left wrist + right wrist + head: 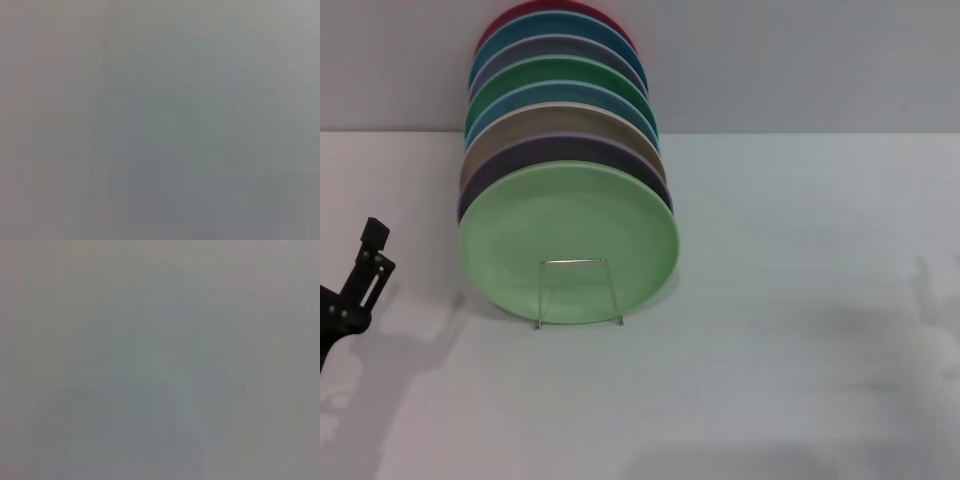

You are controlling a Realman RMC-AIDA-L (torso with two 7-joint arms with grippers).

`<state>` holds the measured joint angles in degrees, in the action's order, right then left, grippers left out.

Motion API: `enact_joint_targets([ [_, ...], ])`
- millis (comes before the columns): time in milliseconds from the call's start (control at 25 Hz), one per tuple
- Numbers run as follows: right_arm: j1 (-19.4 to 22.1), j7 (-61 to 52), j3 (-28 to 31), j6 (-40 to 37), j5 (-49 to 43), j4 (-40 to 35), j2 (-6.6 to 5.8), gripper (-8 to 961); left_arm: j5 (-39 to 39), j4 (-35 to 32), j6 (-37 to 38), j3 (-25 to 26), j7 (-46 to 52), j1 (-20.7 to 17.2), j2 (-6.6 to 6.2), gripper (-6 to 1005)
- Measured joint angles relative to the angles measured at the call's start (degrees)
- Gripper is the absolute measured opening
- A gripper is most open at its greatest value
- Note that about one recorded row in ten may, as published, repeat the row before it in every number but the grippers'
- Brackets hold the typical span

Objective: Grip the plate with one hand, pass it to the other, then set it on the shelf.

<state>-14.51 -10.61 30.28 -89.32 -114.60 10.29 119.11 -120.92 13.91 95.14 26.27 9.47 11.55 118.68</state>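
Observation:
The light-green plate (568, 238) stands upright at the front of a row of plates in the silver wire shelf (576, 290); the shelf's front loop crosses its lower face. My left gripper (370, 248) shows in the head view at the far left edge, low and well left of the plate, holding nothing. My right gripper is out of view. Both wrist views show only a grey blur.
Behind the light-green plate stand several more plates: lilac (570, 148), beige (560, 120), a darker green plate (560, 72), blue and red. The white table (800, 300) stretches to the right and front. A grey wall stands behind.

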Motion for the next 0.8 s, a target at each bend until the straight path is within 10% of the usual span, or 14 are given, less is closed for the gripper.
enact_joint_targets([
  [240,-0.7,-3.5,2.8,-1.2,0.1,-2.2,0.02,620,0.1,0.4,-4.6,3.4,0.9,0.4,0.03,833],
  [800,-1.4,1.1,4.9,-0.2,0.3,-2.8,0.19,638,0.6,1.4,-7.4,5.5,0.8,1.1,0.14,833],
])
